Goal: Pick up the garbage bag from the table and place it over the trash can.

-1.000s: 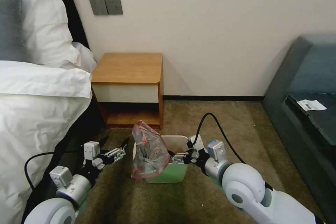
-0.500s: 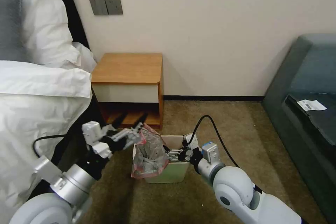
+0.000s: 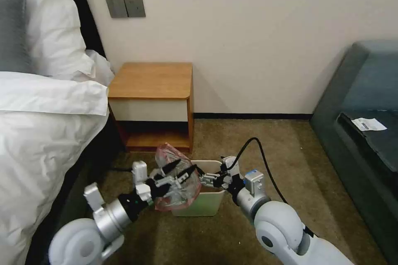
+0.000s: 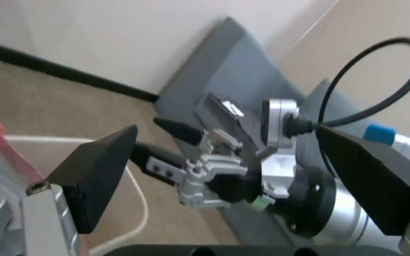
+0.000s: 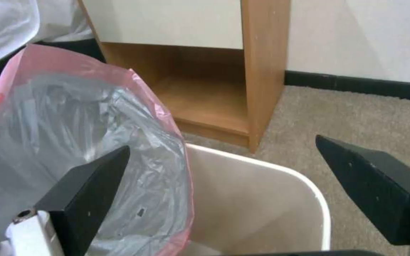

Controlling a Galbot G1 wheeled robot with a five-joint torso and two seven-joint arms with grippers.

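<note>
The garbage bag (image 3: 176, 180), crinkly grey plastic with a pinkish-red rim, stands bunched over the left side of the trash can (image 3: 203, 205), hanging partly outside it. The can sits on the carpet in front of the table (image 3: 151, 80). My left gripper (image 3: 181, 167) is open, its black fingers against the bag's upper part. My right gripper (image 3: 202, 177) is open over the can's mouth, just right of the bag. In the right wrist view the bag (image 5: 72, 124) lies beside one finger, above the can's rim (image 5: 281, 170). The left wrist view faces the right gripper (image 4: 167, 149).
A bed with white bedding (image 3: 41, 132) runs along the left, close to my left arm. A dark grey sofa (image 3: 360, 103) stands at the right. Open carpet (image 3: 265, 140) lies between the can and the sofa. The table has an open lower shelf (image 5: 205, 103).
My left arm has swung right from beside the bed until its fingers reach the bag. The right gripper stays at the can's mouth, slightly higher. The bag has barely shifted.
</note>
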